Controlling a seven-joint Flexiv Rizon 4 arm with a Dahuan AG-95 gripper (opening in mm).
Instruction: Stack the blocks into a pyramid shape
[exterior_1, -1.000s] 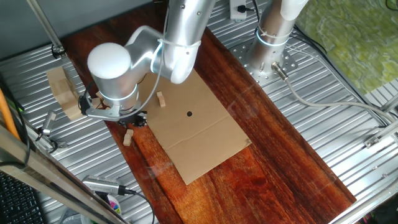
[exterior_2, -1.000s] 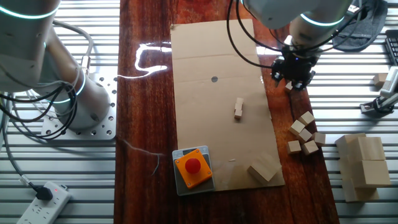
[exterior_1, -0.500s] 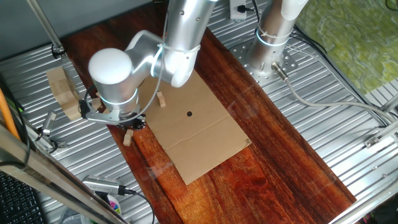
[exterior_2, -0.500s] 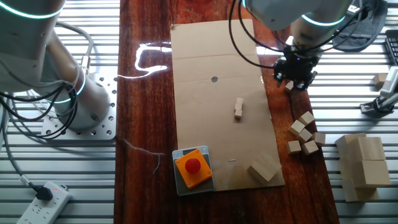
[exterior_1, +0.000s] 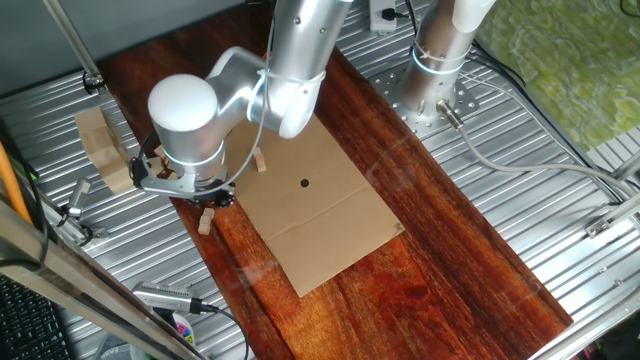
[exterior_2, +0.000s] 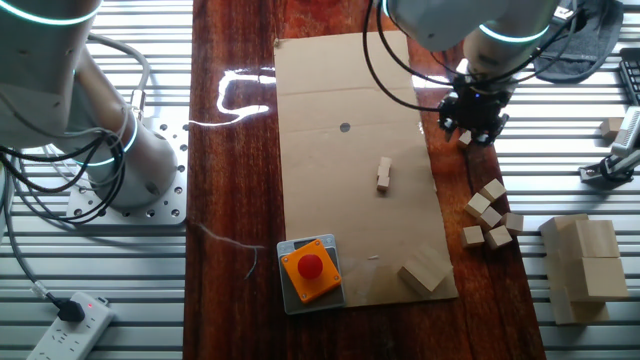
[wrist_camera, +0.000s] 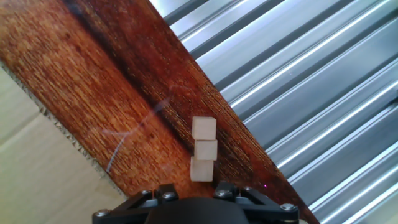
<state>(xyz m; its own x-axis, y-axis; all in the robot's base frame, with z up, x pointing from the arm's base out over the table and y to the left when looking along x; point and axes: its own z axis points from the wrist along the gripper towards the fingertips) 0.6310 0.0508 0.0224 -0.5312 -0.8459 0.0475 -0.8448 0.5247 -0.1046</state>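
1. The table (exterior_2: 240, 200) was a long board of dark reddish wood with a glossy, streaked grain, set between ribbed grey metal surfaces (exterior_2: 560, 60).
2. A flat sheet of tan cardboard (exterior_2: 350, 100) lay on the wood, matte, with a small dark round hole and a faint crease across it.
3. The blocks were small pale cubes of bare wood. In the other fixed view a loose cluster of them (exterior_2: 490, 212) lay on the right edge of the wood, just beside the cardboard, some touching.
4. Two more small cubes (exterior_2: 384, 174) stood touching in a short row on the cardboard, well apart from the cluster.
5. In the hand view three cubes (wrist_camera: 203, 149) lay in a straight touching line on the dark wood, close to the metal ribs.
6. The gripper (exterior_2: 472, 118) was black, on a smooth silver arm, and hovered over the dark wood just right of the cardboard, not far from the cluster. Its fingers were partly spread.
7. A larger angular wooden piece (exterior_2: 423, 272) rested on the near corner of the cardboard.
8. Big pale wooden slabs (exterior_2: 582, 268) lay on the metal at the right.
9. An orange box with a round red button (exterior_2: 311, 268) sat on a grey plate; no writing was readable.
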